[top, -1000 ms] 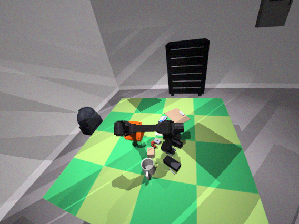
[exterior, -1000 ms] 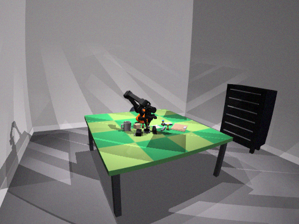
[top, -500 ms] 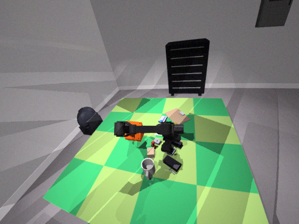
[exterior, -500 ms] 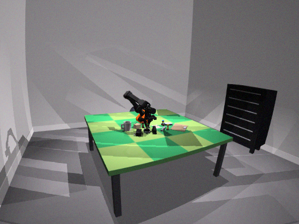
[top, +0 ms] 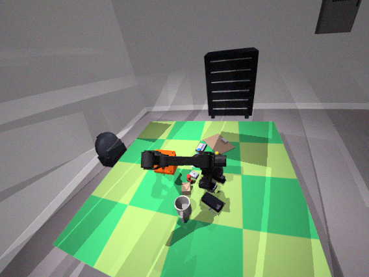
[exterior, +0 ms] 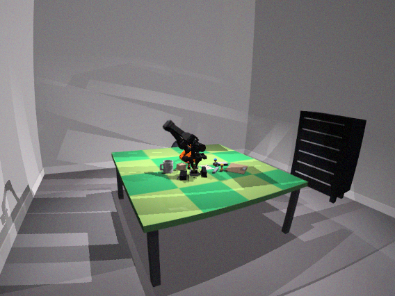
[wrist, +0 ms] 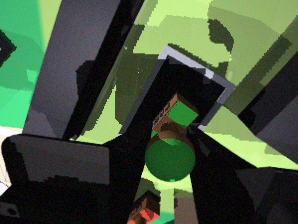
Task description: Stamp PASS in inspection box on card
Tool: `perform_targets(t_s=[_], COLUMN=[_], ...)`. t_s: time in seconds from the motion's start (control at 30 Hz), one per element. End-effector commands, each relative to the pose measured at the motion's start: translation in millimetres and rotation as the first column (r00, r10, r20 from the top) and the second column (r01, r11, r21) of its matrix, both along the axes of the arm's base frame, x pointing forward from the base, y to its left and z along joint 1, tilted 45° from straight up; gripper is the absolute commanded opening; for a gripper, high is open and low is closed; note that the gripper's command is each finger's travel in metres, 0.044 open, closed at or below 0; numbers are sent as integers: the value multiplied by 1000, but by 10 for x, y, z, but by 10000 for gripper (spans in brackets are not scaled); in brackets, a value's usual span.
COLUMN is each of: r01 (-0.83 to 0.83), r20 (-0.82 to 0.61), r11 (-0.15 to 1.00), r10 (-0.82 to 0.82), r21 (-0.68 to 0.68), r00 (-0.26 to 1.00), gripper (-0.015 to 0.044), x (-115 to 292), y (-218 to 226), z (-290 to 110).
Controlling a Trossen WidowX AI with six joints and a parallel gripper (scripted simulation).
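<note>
My gripper is shut on a brown stamp with a round green knob. The stamp's block is over the near part of a black ink pad in an open grey-rimmed tin. Whether it touches the pad cannot be told. The arm hides the stamp in the top and exterior views. The white card lies beside the gripper, partly hidden; its box and any print cannot be made out. A red-knobbed stamp, a blue-knobbed one and a yellow-knobbed one stand nearby.
A grey mug and a small tan block are near the arm. A black block lies beside the pad. A brown board and an orange piece are on the checkered table.
</note>
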State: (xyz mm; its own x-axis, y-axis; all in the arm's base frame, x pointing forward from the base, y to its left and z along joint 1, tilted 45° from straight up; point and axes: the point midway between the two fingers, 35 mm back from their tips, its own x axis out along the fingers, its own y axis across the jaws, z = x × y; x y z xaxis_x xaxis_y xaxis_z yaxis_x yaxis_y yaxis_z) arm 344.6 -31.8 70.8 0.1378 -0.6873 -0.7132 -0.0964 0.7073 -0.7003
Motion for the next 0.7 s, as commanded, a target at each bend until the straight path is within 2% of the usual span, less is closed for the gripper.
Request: perform_targets(t_s=[0.0,0.67], r01=[-3,-3], r20=[0,0], r11=[1000,1000], r10=[3,3], r21=[-3,-3], r00=[1000,1000], gripper=[0,0], x=[4,7], y=[-6,-27], z=[-3,-24])
